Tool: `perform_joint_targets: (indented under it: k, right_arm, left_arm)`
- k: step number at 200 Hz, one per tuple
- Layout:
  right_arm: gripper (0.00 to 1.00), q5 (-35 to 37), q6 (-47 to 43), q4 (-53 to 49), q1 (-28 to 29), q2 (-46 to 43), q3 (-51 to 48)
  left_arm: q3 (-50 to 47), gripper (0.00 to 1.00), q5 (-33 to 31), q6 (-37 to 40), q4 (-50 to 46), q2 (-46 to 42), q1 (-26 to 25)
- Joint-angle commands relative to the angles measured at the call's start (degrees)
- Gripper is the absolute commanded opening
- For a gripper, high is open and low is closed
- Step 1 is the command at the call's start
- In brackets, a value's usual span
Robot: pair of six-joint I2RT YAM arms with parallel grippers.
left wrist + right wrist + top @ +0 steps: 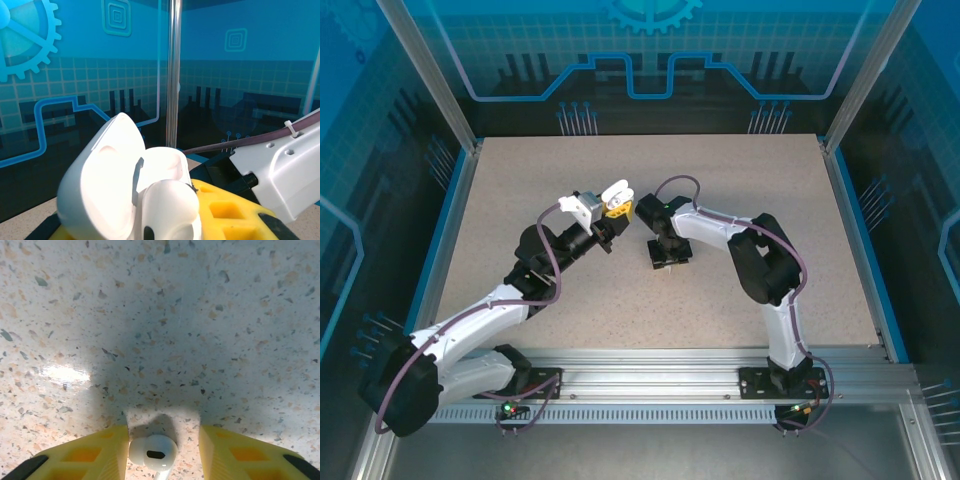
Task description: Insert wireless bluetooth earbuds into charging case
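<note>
High rear overview of table; left wrist level toward back wall; right wrist close, straight down.

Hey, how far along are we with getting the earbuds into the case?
Done: the case is open and held up in the left gripper. In hand: the right gripper is down on the table, jaws either side of a white earbud, not yet pinching it. Left: grip it, carry it over, seat it. Whether a bud already sits inside I can't tell.
</note>
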Motion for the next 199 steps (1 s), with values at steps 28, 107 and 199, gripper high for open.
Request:
perform_joint_targets:
  k: [28,107,199]
  right_arm:
    - [0.38,-0.15,-0.28,-0.68,-0.20,1.28,0.62]
    - [0.29,-0.27,-0.28,-0.42,0.15,1.37,0.21]
    - [0.25,3.44,-0.44,3.22,0.15,-5.50,-3.73]
  left_arm:
    - [1.12,0.00,-0.74,-0.70,2.71,0.11,0.29]
    - [1.03,0.00,-0.83,-0.83,2.78,0.14,0.34]
    - [1.12,0.00,-0.69,-0.85,2.79,0.14,0.32]
